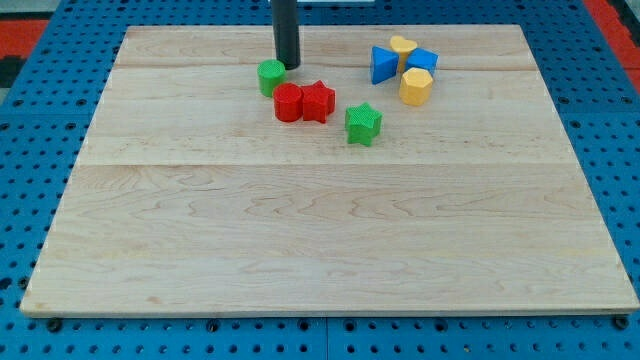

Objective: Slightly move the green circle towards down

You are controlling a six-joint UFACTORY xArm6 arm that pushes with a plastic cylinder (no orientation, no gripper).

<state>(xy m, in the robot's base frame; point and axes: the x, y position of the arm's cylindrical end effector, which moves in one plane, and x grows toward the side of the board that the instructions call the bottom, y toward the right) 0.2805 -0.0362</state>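
The green circle (270, 76) sits on the wooden board near the view's top, left of centre. My tip (288, 65) stands just to its upper right, close to or touching its edge. Right below the green circle lie a red circle (288, 102) and a red star-like block (318, 101), side by side and touching. A green star (363, 123) lies further to the right and lower.
A cluster at the view's top right holds a blue triangle (382, 64), a yellow heart-like block (402, 46), a blue block (423, 60) and a yellow hexagon (416, 87). The wooden board (320, 250) rests on a blue perforated table.
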